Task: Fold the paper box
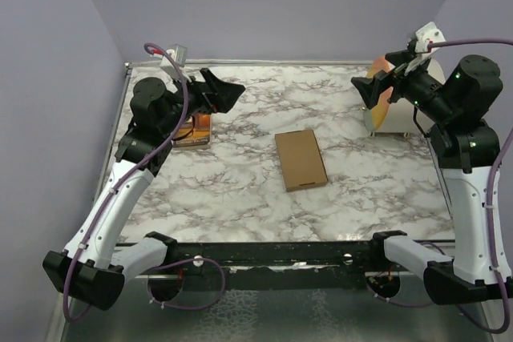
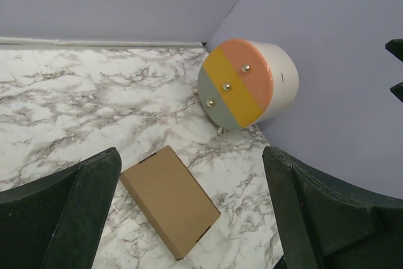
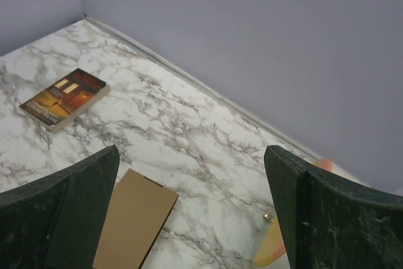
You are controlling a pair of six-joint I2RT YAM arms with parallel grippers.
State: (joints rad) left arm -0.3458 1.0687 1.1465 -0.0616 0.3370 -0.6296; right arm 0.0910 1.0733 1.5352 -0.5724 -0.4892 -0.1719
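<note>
- left pincer (image 1: 228, 94): in the air at the far left, aimed toward table centre. Jaws spread wide, nothing in them.
- book (image 1: 192, 130): flat on the table (image 1: 240, 190), just beside and below the left pincer, partly hidden by that arm. Well apart from the right pincer.
- box (image 1: 300, 159): brown, folded shut and shallow, lying flat mid-table between the two pincers. It is below both and touches neither. In the left wrist view it sits under the jaw gap, nearer the left-hand jaw. In the right wrist view it's at the bottom edge by the left-hand jaw, partly cut off.
- cylinder (image 1: 397, 114): cream, on its side, striped face with three knobs. It is right behind and under the right pincer, across the table from the left one.
- right pincer (image 1: 365, 92): in the air at the far right, facing the left pincer. Jaws wide apart, empty.
</note>
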